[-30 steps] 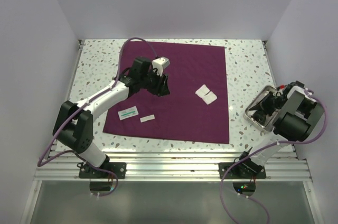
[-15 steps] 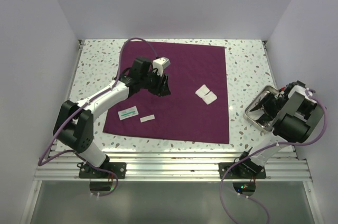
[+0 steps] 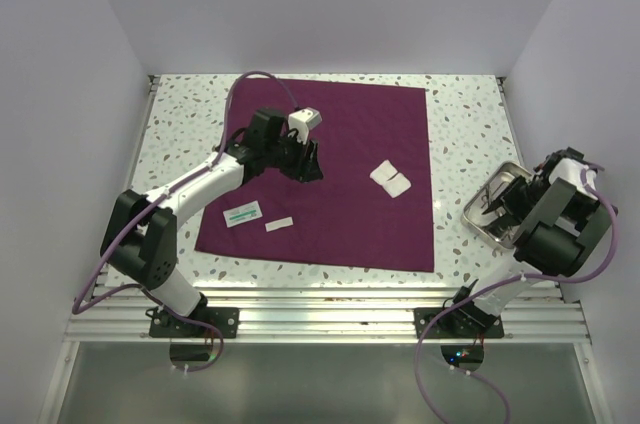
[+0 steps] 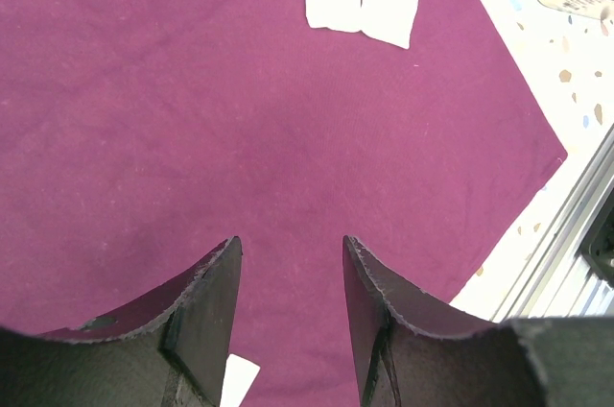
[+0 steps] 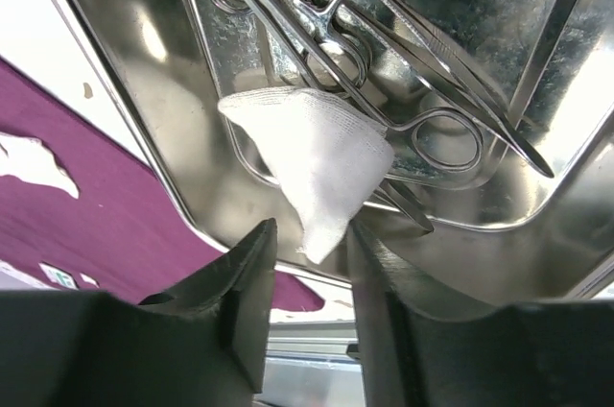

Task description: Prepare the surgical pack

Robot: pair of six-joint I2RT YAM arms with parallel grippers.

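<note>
Over at the steel tray [image 5: 144, 90], right gripper [image 5: 311, 229] is shifting right, jaws straddling one tip of a peaked gauze square [image 5: 317, 153], can't tell if pinched; left gripper [image 4: 291, 246] is still hovering released over the flat maroon drape [image 3: 340, 144] mid-table, so gauze transfer's pending.

No legible text, green print on white packet [image 3: 241, 214] (too small)
</note>
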